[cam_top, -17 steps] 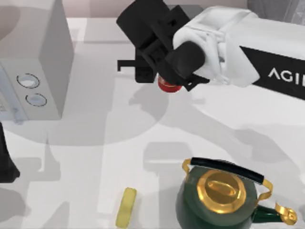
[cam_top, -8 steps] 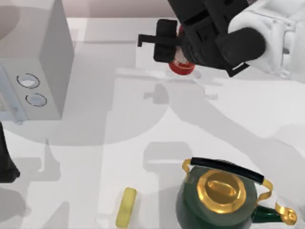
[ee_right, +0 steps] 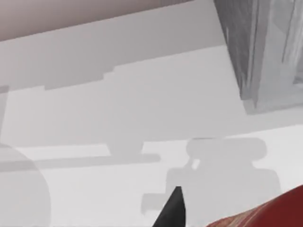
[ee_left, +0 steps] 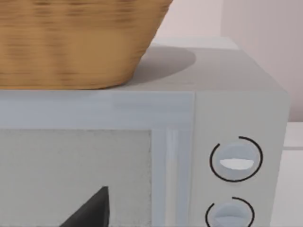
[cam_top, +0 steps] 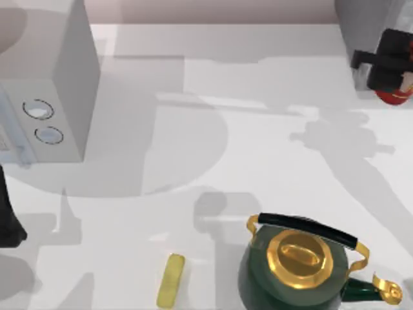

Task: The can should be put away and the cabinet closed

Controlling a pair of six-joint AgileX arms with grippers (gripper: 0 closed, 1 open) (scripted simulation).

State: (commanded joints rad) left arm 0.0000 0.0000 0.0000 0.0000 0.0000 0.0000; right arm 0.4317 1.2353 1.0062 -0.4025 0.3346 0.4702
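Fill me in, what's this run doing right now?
The right gripper holds the small red can at the table's far right edge, beside a grey cabinet. The left arm sits parked by the grey microwave. The green kettle and pale yellow block stand untouched near the front.

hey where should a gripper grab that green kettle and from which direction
Take the green kettle by its black handle, coming straight down from above. The handle arches over the gold lid with a gap beneath it, so fingers can close across the bar; the round body looks too wide to grip.
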